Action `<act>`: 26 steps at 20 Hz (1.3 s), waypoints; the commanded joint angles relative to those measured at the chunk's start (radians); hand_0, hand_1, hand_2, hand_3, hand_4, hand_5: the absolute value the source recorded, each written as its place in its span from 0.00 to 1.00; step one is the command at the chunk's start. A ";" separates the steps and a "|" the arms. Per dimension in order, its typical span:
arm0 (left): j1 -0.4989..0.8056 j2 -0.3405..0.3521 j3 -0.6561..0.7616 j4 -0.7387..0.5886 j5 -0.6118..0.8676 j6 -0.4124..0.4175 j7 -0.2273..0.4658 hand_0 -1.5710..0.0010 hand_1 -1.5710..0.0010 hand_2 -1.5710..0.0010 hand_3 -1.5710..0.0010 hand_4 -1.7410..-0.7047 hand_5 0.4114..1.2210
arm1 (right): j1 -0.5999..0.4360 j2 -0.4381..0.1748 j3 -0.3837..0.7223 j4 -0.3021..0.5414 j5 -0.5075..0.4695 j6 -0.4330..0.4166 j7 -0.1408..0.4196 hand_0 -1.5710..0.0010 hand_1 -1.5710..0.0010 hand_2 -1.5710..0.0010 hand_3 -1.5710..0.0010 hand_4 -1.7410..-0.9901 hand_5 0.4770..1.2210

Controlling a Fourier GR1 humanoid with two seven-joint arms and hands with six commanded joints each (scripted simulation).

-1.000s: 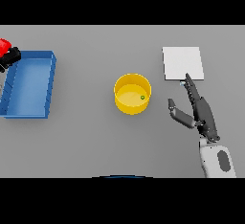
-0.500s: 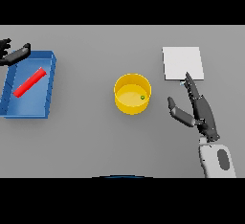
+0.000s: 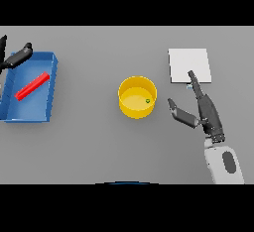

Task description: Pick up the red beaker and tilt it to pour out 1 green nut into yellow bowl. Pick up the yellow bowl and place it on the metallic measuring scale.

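Observation:
The yellow bowl (image 3: 137, 97) stands at the table's middle with one small green nut (image 3: 148, 100) inside it. The red beaker (image 3: 32, 86) lies on its side in the blue tray (image 3: 51, 88) at the left. My left hand (image 3: 15, 57) is at the far left edge, just above the tray's back corner, fingers spread and holding nothing. My right hand (image 3: 204, 109) hovers to the right of the bowl, fingers straight and thumb out, apart from the bowl. The flat pale metallic scale (image 3: 188, 65) lies behind the right hand.
The blue tray takes up the left side of the grey table. Bare table lies between the bowl and the scale.
The left hand let go of the red beaker, which dropped into the blue tray and now lies there. The left hand has drawn slightly away. The right hand moved slightly forward and to the left.

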 commanded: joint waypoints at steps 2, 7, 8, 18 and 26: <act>0.007 -0.007 0.002 -0.007 0.004 0.011 -0.011 0.99 0.99 0.99 0.99 0.99 0.34 | -0.039 -0.045 0.020 -0.004 -0.018 0.078 -0.056 0.99 1.00 1.00 1.00 0.76 0.26; 0.004 -0.014 0.002 -0.018 0.008 0.021 -0.009 1.00 1.00 1.00 1.00 0.97 0.37 | -0.202 -0.159 0.122 0.072 0.102 0.203 -0.068 1.00 1.00 1.00 1.00 0.64 0.24; 0.003 -0.017 -0.001 -0.018 0.007 0.020 -0.008 1.00 1.00 1.00 1.00 0.97 0.37 | -0.216 -0.168 0.143 0.079 0.128 0.215 -0.065 1.00 1.00 1.00 1.00 0.65 0.23; 0.015 -0.015 0.016 -0.010 0.024 0.022 -0.038 1.00 1.00 1.00 1.00 0.95 0.38 | -0.463 -0.258 0.371 0.197 0.368 0.367 -0.127 1.00 1.00 1.00 1.00 0.70 0.21; 0.029 -0.022 0.032 -0.014 0.045 0.026 -0.073 1.00 1.00 1.00 1.00 0.92 0.39 | -0.538 -0.245 0.456 0.311 0.422 0.408 -0.197 1.00 1.00 1.00 1.00 0.68 0.24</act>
